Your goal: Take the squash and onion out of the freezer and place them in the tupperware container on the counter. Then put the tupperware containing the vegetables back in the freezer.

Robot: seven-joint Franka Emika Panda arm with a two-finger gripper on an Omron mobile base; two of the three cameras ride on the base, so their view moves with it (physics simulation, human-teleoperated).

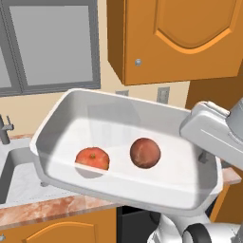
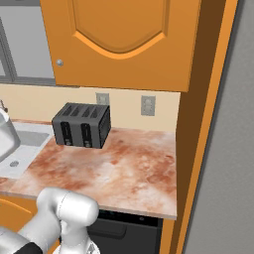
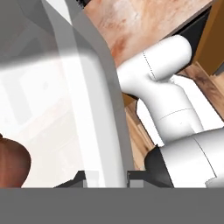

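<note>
You've got the gripper [image 3: 105, 177] clamped on the tupperware container's [image 1: 52, 121] rim — lifted off the counter [image 2: 124, 163], tilted slightly. Squash [image 1: 93, 158] and onion [image 1: 145, 153] sit inside; keep it level toward the freezer so neither rolls out.

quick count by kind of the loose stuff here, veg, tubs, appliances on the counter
vegetables: 2, an orange-red one and a reddish-brown one, both in the tub
tupperware container: 1, gripped at its rim
toaster: 1, on the counter
total: 4

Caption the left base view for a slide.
Tupperware container held above the counter, carrying an orange squash and a reddish-brown onion.
</note>
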